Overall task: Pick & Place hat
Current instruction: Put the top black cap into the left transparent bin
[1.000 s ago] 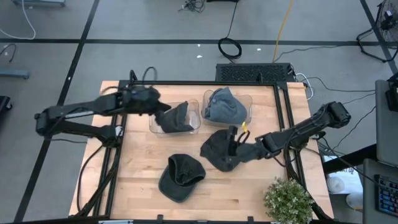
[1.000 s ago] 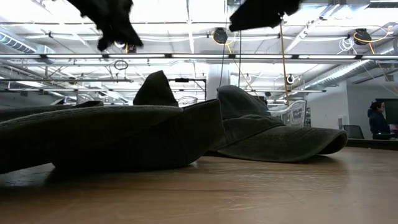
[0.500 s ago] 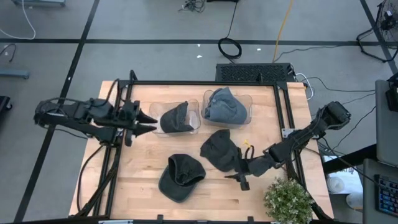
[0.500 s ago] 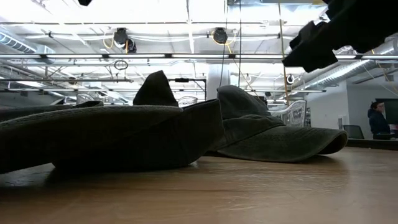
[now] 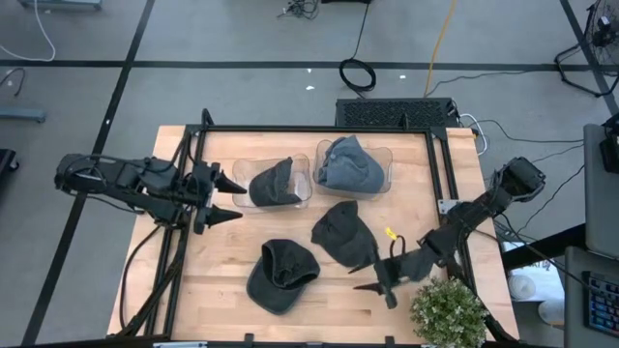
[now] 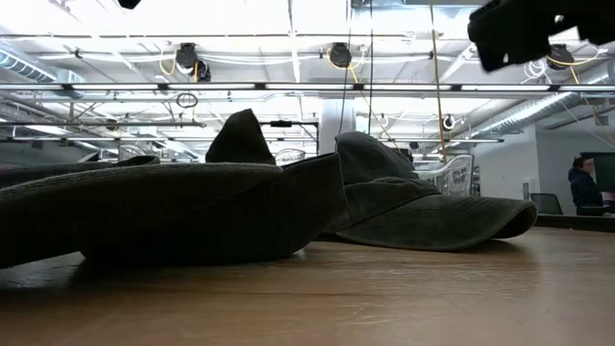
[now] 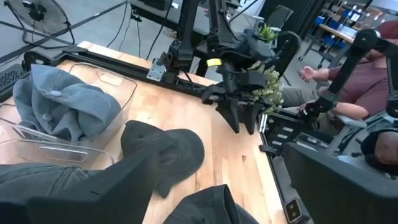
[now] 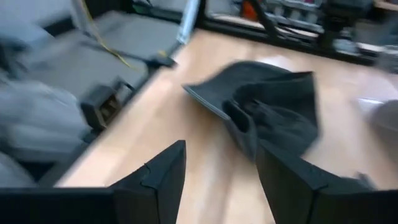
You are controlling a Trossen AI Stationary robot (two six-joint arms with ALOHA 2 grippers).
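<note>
We see left gripper [image 5: 224,198] withdrawn, fingers spread, hat [image 5: 272,183] dropped in bin [image 5: 302,187]; right gripper [image 5: 372,279] retreated, spread, empty.

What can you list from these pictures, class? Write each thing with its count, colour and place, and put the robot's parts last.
Clear plastic bins: two, side by side at the table's far middle; left bin, right bin.
Dark fabric hat: one, in the left bin.
Blue-grey fabric hat: one, in the right bin.
Dark fabric hats on the wooden table: two, centre and near front.
Green potted plant: one, front right corner.
Left pincer: open, empty, left of the bins.
Right pincer: open, empty, beside the plant.
</note>
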